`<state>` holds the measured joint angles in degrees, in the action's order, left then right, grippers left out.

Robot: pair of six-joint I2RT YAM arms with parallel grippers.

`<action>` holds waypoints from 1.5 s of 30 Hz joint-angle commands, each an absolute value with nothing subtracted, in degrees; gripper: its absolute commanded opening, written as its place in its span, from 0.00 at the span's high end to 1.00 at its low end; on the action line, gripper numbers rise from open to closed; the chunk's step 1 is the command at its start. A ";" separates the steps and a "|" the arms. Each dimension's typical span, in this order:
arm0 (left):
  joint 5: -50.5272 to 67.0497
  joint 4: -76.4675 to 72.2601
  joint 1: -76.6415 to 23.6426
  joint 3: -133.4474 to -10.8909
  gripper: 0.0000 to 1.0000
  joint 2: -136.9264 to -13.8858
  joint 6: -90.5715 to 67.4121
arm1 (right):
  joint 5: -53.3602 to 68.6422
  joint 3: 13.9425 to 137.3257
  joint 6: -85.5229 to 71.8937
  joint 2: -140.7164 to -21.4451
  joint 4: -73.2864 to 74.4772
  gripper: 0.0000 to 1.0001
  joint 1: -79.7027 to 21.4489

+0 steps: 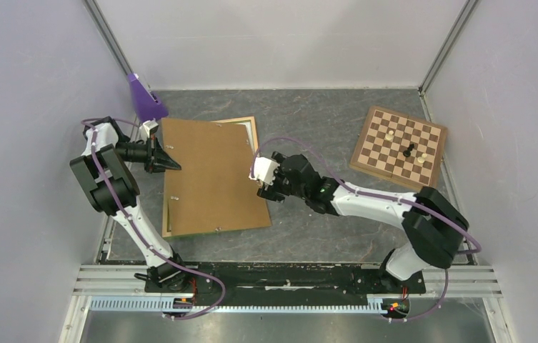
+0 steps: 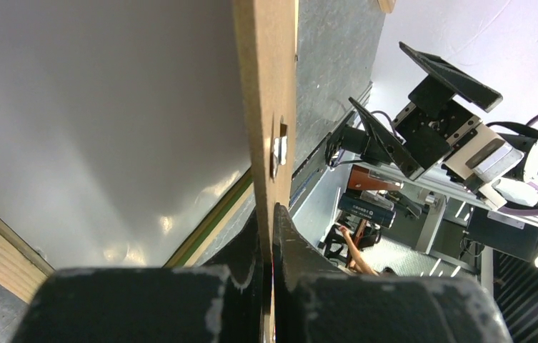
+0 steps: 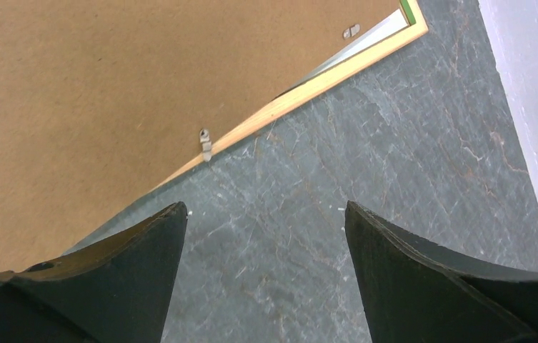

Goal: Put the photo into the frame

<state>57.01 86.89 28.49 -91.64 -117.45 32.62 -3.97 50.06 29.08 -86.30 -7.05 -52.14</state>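
Observation:
The frame (image 1: 250,126) lies flat on the grey table, its pale wood rail (image 3: 301,93) showing past a brown hardboard panel (image 1: 212,175) that covers most of it. My left gripper (image 1: 173,164) is shut on the panel's left edge (image 2: 273,107), which is raised off the frame. Under the raised panel a pale glossy sheet (image 2: 108,128) fills the frame; I cannot tell whether it is the photo. My right gripper (image 1: 262,187) hovers open at the panel's right edge, over bare table (image 3: 266,207), with nothing between its fingers.
A chessboard (image 1: 398,146) with a few pieces lies at the back right. A purple block (image 1: 144,96) stands at the back left corner, near the left arm. Small metal clips (image 3: 205,143) sit on the brown panel near its edges. Walls close in three sides.

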 commanded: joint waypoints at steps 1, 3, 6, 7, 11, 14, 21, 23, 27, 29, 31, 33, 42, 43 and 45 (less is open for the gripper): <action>51.89 83.55 28.78 -94.44 0.98 -118.52 40.25 | -5.85 55.88 31.94 -91.49 -10.12 0.16 -52.47; 51.82 83.91 28.68 -94.57 0.98 -118.93 40.89 | -5.91 57.12 32.33 -93.47 -10.18 0.17 -52.56; 51.17 84.22 28.71 -94.83 0.98 -119.17 41.34 | -6.53 58.08 33.58 -95.58 -10.58 0.18 -52.56; 50.92 84.28 28.74 -94.92 0.98 -119.15 41.48 | -6.64 58.42 34.02 -96.19 -10.71 0.18 -52.56; 50.32 84.38 28.73 -95.02 0.98 -118.96 41.77 | -7.20 59.71 35.48 -98.61 -11.22 0.19 -52.58; 50.27 84.73 28.70 -94.84 0.98 -118.91 42.26 | -6.79 61.08 35.84 -100.61 -11.25 0.19 -52.56; 50.03 84.96 28.74 -94.73 0.98 -119.04 42.80 | -7.29 62.73 36.96 -103.82 -11.47 0.20 -52.13; 50.02 85.13 28.72 -94.77 0.98 -119.31 42.95 | -7.30 63.11 37.17 -104.51 -11.49 0.20 -51.87; 50.02 85.34 28.74 -94.58 0.98 -119.57 43.42 | -7.21 63.96 37.49 -105.74 -11.42 0.20 -51.38; 49.95 85.38 28.74 -94.57 0.98 -119.52 43.52 | -7.28 64.45 37.60 -106.39 -11.39 0.20 -51.18; 50.01 85.38 28.74 -94.66 0.98 -119.33 43.51 | -7.18 64.84 37.70 -107.00 -11.34 0.20 -50.85; 49.93 85.47 28.69 -94.79 0.98 -119.35 43.51 | -7.17 65.32 37.73 -107.44 -11.39 0.20 -50.50; 51.27 90.27 28.81 -96.91 0.98 -120.74 47.01 | -7.19 71.08 22.67 -107.97 -10.01 0.20 -45.36; 51.62 90.98 28.83 -96.94 0.98 -120.63 47.59 | -6.70 72.07 20.58 -108.16 -9.05 0.20 -44.75; 51.68 91.67 28.91 -96.94 0.98 -120.21 48.34 | -5.54 73.75 16.84 -108.60 -7.74 0.21 -44.15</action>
